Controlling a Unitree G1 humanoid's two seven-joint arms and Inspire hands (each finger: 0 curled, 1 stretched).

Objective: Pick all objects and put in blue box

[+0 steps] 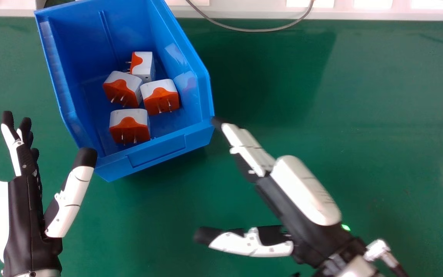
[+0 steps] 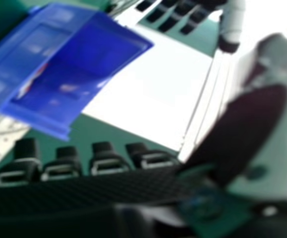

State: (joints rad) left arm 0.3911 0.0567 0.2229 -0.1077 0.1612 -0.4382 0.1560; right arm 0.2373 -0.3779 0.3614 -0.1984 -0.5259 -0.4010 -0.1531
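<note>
Head view: right hand (image 1: 302, 190) slanted, fingers (image 1: 246, 148) straight.

Bright light falls across the table (image 1: 379, 96) — a broad, soft shadow (image 1: 267, 65) darkens it past the right hand (image 1: 306, 192), beside the blue box (image 1: 156, 152), whose inner wall catches pale reflections (image 1: 176, 54). That hand is blurred; in its own view, a surface (image 2: 153, 74) beyond it glares white.
</note>
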